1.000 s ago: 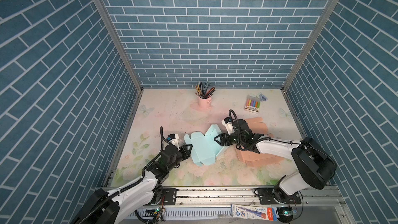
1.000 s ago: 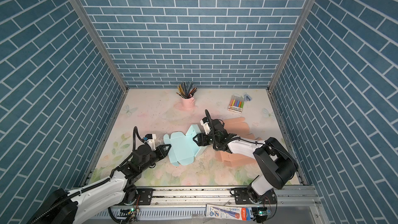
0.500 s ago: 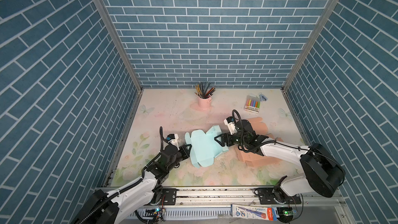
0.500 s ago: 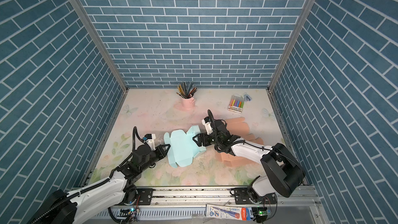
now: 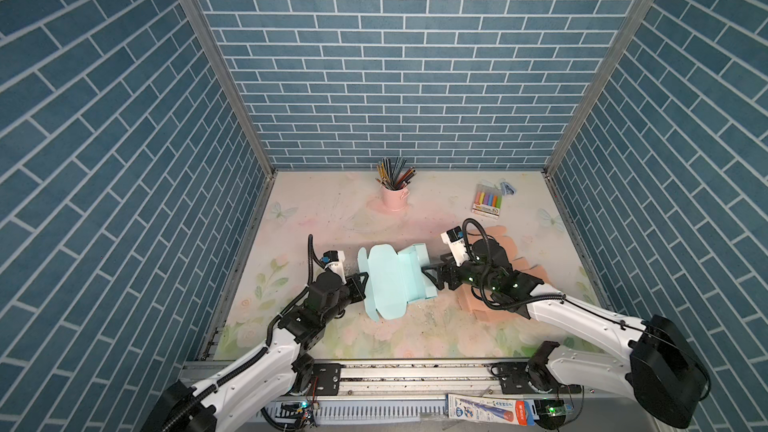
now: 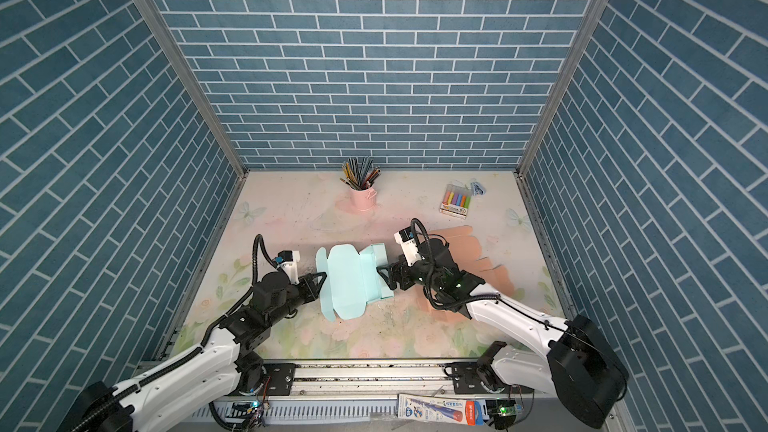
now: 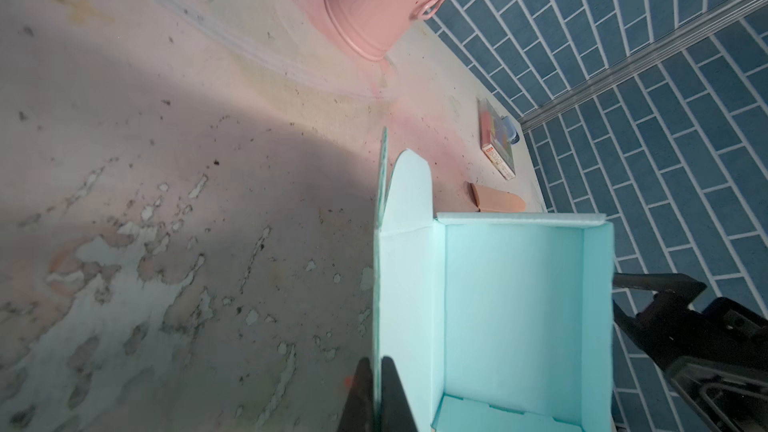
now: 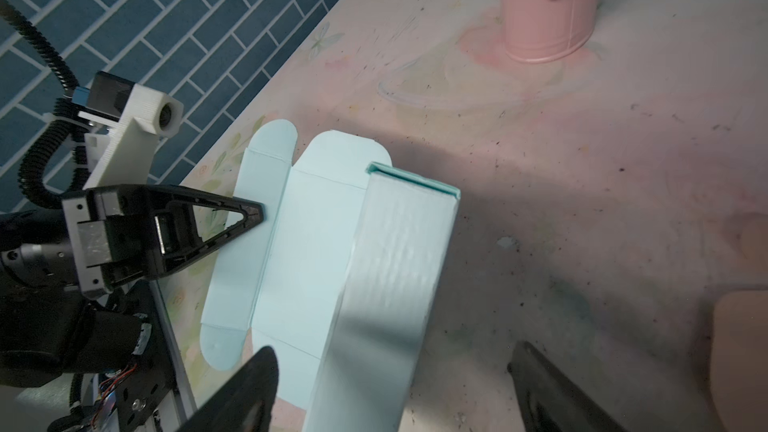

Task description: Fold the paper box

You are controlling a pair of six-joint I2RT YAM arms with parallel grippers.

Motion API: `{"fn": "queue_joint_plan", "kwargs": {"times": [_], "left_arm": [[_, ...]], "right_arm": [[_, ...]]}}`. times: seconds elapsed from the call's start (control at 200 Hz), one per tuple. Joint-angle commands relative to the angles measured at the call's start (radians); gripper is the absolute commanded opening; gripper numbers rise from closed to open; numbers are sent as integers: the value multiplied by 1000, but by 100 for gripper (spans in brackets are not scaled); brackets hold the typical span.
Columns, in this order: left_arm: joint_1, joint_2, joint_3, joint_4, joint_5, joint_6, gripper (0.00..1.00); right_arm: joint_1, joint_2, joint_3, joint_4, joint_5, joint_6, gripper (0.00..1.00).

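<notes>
The light blue paper box (image 5: pixel 392 284) (image 6: pixel 347 284) lies mid-table, partly folded: a walled tray on its right, flat flaps on its left. My left gripper (image 5: pixel 365 279) (image 6: pixel 322 278) is shut on the edge of the left flap. In the left wrist view its fingertips (image 7: pixel 390 367) pinch the thin panel (image 7: pixel 379 268) edge-on, with the tray's inside (image 7: pixel 511 309) beyond. My right gripper (image 5: pixel 430 279) (image 6: pixel 384 277) stands open at the tray's right wall. In the right wrist view the gripper (image 8: pixel 392 349) straddles that wall (image 8: pixel 399 268) without touching it.
A pink bucket of pencils (image 5: pixel 395 197) stands at the back. A pack of coloured markers (image 5: pixel 487 203) lies at the back right. Salmon cardboard sheets (image 5: pixel 505 249) lie under my right arm. Blue brick walls close in three sides.
My left gripper has closed on the flap. The box has drawn together, its right part now standing as a tray. My right gripper has opened wider and let go of the box.
</notes>
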Motion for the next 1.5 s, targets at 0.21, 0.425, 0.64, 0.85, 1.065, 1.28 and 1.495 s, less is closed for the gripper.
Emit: {"fn": "queue_joint_plan", "kwargs": {"times": [0.21,0.425,0.64,0.85,1.065,1.28,1.495], "left_arm": [[16,-4,200,-163,90,289,1],[17,37,343,-277,201,437,2],[12,68,443,-372,317,507,2],[11,113,562,-500,417,604,3],[12,152,669,-645,470,728,3],[11,172,738,-735,456,803,3],[5,182,753,-744,425,820,3]], "right_arm": [[0,-94,23,104,189,-197,89],[-16,-44,72,229,39,-341,90],[-16,-45,36,358,-184,-532,90],[-54,61,136,288,-353,-610,91],[-56,173,282,95,-469,-721,86],[-56,238,346,-12,-526,-769,77],[-55,241,357,-82,-513,-808,56]]}}
